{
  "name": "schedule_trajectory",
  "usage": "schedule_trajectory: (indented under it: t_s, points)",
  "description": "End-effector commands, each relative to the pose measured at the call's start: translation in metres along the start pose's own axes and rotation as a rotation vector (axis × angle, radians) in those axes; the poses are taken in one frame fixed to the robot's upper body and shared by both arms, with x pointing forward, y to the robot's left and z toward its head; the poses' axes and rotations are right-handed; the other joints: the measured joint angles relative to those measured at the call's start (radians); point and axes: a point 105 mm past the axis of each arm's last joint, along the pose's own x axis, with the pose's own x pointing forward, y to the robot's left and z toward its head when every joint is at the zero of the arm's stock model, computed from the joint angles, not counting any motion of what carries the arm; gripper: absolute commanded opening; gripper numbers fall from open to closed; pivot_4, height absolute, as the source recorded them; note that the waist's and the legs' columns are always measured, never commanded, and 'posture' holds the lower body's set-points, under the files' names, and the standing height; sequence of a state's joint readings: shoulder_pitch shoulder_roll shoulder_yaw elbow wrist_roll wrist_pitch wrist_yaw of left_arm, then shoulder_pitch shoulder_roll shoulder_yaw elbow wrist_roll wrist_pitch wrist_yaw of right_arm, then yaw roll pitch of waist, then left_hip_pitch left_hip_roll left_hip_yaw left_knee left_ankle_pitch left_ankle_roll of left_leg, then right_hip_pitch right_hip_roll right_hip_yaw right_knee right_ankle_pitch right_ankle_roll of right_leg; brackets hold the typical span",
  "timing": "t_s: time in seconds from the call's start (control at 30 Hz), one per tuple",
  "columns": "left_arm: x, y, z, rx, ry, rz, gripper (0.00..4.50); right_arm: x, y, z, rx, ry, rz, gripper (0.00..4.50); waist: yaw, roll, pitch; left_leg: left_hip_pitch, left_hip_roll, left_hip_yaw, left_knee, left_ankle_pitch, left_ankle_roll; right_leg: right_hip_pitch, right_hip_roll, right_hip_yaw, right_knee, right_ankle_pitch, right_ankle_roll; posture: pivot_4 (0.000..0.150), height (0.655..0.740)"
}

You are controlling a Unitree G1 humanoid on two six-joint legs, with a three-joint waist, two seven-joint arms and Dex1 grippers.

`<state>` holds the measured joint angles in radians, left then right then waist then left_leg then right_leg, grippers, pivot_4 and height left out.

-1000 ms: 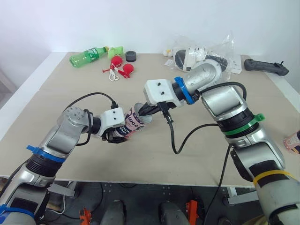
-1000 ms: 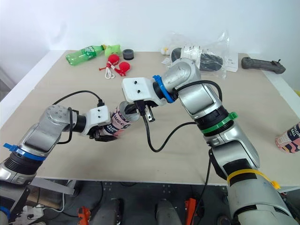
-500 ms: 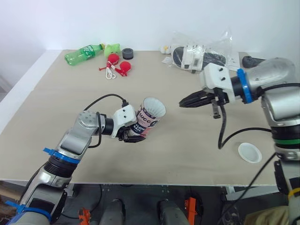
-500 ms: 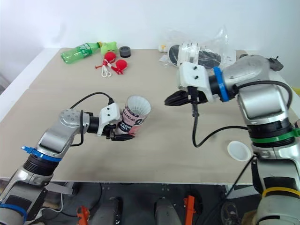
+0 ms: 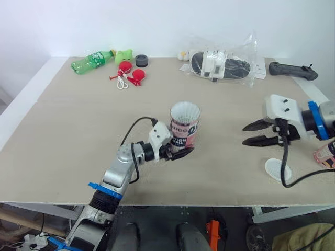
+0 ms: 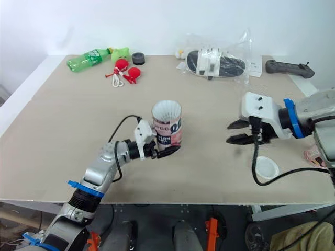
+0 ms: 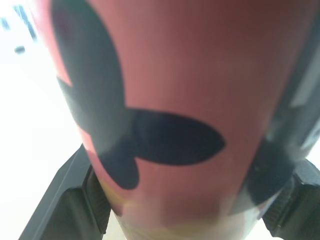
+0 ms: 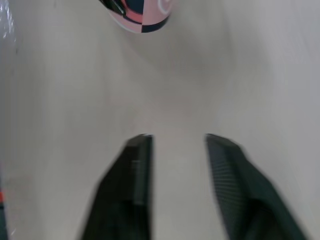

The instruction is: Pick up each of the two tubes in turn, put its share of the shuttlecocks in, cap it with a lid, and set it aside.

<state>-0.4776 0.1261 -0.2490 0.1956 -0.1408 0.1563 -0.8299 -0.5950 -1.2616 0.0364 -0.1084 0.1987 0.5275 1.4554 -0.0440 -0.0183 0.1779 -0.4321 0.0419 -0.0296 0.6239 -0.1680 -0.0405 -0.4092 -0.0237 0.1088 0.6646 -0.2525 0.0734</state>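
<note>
jaws, left gripper [image 5: 178,150]: closed on the lower part of the tube [image 5: 184,129], one black finger on each side. in the left wrist view the pink-and-black wall of the tube sits pressed between the fingers [image 7: 75,200].
jaws, right gripper [image 5: 250,133]: partly open, holding nothing, hovering above bare table at the right of the frame, tips pointing toward the tube. in the right wrist view both fingers [image 8: 132,185] stand apart over the tabletop, with the base of the tube beyond them.
tube: upright, lower centre of the left eye view, pink with black print, top open. white shuttlecock feathers [image 5: 185,110] fill the mouth, level with the rim.
lid [image 5: 277,169]: white, round, flat on the table at lower right, just below the right gripper and well apart from the tube.
second tube [image 5: 325,153]: pink, at the right edge of the frame, near the lid, partly cut off; pose cannot be told.
table [image 5: 78,125]: pale beige top, white border.
far row, upper left to upper right:
green bottle [image 5: 91,60], on its side.
green object [image 5: 124,55], just beside the bottle.
black ring [image 5: 141,60].
two red objects [image 5: 132,73] with a white cord.
clear plastic bag [image 5: 225,60], with black and white items inside.
black handle [image 5: 292,70], upper right corner.
</note>
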Motion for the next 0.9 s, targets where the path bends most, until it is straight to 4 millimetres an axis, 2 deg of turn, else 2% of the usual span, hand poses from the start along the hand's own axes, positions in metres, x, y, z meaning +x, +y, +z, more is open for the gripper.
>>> schedule_trajectory:
  t_s: [0.03,0.1,0.13,0.47,0.57,0.7,0.77,0.83,0.87,0.9]
  points:
    - [0.002,-0.001,-0.018,-0.003,0.051,0.004,3.26,-0.019,-0.007,-0.003,-0.014,0.032,-0.066,3.65,-0.002,0.0,0.0,0.001,0.0,0.001,0.001,0.0,0.0,0.001,0.0,0.001,0.0,0.0,0.0,0.15,0.74]
    - [0.001,-0.006,-0.032,0.024,0.094,-0.023,3.26,-0.022,-0.007,-0.007,-0.006,0.048,-0.067,4.4,-0.002,0.0,0.0,0.003,0.0,0.001,0.002,0.0,0.0,0.003,-0.001,0.001,0.0,-0.001,-0.003,0.15,0.74]
    - [0.001,-0.007,-0.035,0.02,0.102,-0.028,3.26,-0.024,-0.008,-0.009,-0.001,0.059,-0.071,4.46,-0.002,0.0,0.0,0.004,0.0,0.002,0.002,0.0,0.0,0.004,-0.001,0.002,0.0,-0.001,-0.003,0.15,0.74]
    - [0.005,-0.005,-0.023,0.01,0.005,-0.007,3.26,-0.023,-0.011,-0.041,0.041,0.172,-0.071,4.46,-0.001,0.001,-0.001,0.005,-0.001,0.002,0.003,0.0,-0.001,0.005,-0.001,0.002,0.0,0.0,-0.003,0.15,0.74]
    - [0.005,-0.003,-0.014,-0.007,-0.023,0.0,3.26,-0.021,-0.011,-0.022,0.037,0.077,-0.054,4.46,-0.001,0.002,-0.002,0.004,-0.001,0.002,0.003,0.0,-0.001,0.004,-0.001,0.003,0.0,0.001,0.0,0.15,0.74]
    - [0.005,-0.003,-0.019,0.004,0.003,-0.007,3.26,-0.021,-0.012,0.003,-0.014,-0.011,-0.046,4.46,-0.002,0.003,-0.002,0.004,0.0,0.002,0.003,0.0,-0.001,0.004,0.0,0.003,0.0,0.002,0.001,0.15,0.74]
    - [0.005,-0.003,-0.021,0.009,0.016,-0.011,3.26,-0.022,-0.013,0.028,-0.048,-0.109,-0.033,4.46,-0.002,0.002,-0.002,0.004,0.0,0.002,0.003,0.0,-0.001,0.004,0.0,0.003,0.0,0.002,0.001,0.15,0.74]
    - [0.004,0.001,-0.022,0.033,0.05,-0.004,3.26,-0.025,-0.01,0.064,-0.084,-0.264,-0.002,4.46,-0.004,0.002,-0.002,0.004,0.0,0.002,0.003,0.0,-0.001,0.004,0.0,0.003,0.0,0.002,0.0,0.15,0.74]
    - [0.003,0.003,-0.023,0.056,0.076,0.001,3.26,-0.026,-0.008,0.074,-0.096,-0.306,0.012,4.07,-0.004,0.002,-0.002,0.004,0.0,0.002,0.003,0.0,-0.001,0.004,0.0,0.003,0.0,0.002,0.001,0.15,0.74]
    - [0.001,0.006,-0.022,0.091,0.099,0.0,3.26,-0.026,-0.006,0.081,-0.11,-0.331,0.019,3.9,-0.002,0.001,-0.001,0.004,0.0,0.001,0.002,0.0,-0.001,0.004,0.0,0.002,0.0,0.002,0.001,0.15,0.74]
